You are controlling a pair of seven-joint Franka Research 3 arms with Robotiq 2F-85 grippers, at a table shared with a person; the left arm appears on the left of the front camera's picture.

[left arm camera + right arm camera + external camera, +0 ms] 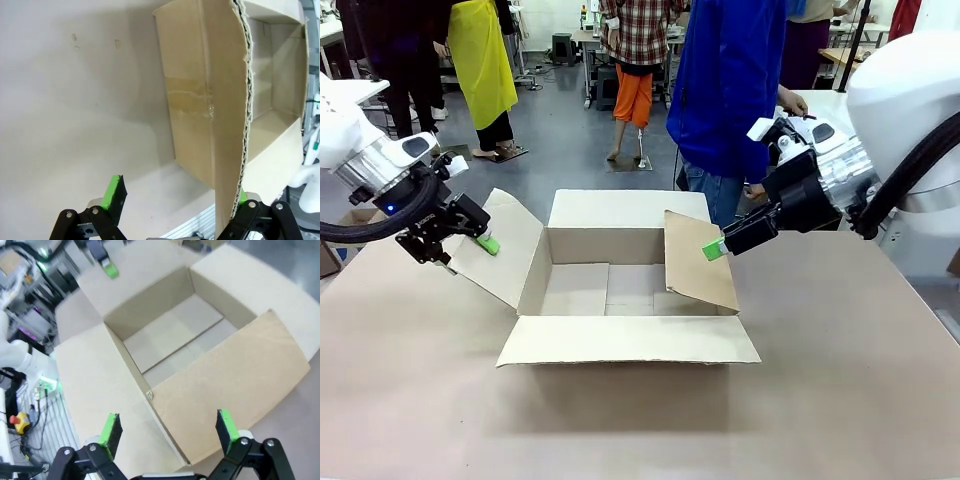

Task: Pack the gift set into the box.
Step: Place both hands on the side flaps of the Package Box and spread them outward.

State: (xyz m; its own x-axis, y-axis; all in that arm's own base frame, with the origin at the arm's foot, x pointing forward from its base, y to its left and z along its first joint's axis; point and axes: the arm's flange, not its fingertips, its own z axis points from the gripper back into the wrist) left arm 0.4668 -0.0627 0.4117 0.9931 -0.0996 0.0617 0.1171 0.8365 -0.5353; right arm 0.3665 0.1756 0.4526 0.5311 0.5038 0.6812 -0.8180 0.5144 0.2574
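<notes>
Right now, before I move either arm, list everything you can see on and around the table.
cardboard box: one, brown, middle of the table, open and empty, four flaps spread.
table: one, tan top, under the box.
person: one, blue top, standing at the far side, behind the box's right end.
people farther off: at least two, one in yellow, one in plaid, on the grey floor behind.
left gripper: one, black with green pads, open, at the left flap, whose edge lies beside one finger.
right gripper: one, black with green pads, open, at the raised right flap.
</notes>
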